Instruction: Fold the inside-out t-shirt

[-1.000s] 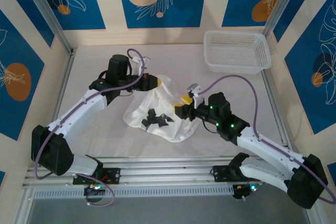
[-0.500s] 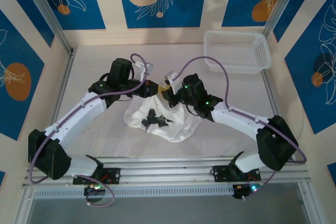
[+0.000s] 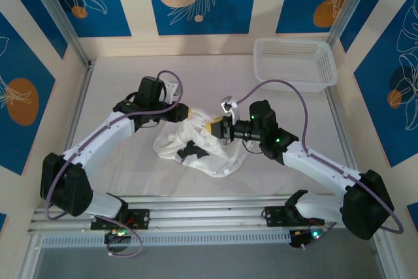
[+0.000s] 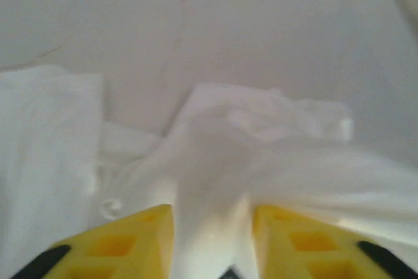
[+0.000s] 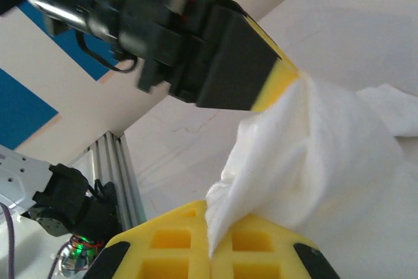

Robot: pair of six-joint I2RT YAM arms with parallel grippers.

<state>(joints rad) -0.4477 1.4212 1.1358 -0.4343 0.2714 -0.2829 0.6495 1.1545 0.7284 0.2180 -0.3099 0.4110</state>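
1. While both arms reach inward over it, the flat white counter (image 3: 117, 76) carries the cloth and a basket.
2. A crumpled white thin-cloth t-shirt (image 3: 219, 161) (image 4: 261, 129) (image 5: 326, 155) lies heaped near the counter's middle, its upper part bunched and drawn up between the two hands.
3. A white plastic mesh basket (image 3: 290, 84) sits at the far right corner, well apart from the t-shirt.
4. The black-and-yellow left hand (image 3: 189, 114) (image 4: 212, 217) has its fingers partway apart, with cloth running between them.
5. The black-and-yellow right hand (image 3: 212, 127) (image 5: 209, 212) is closed tight, pinching a fold of the t-shirt.
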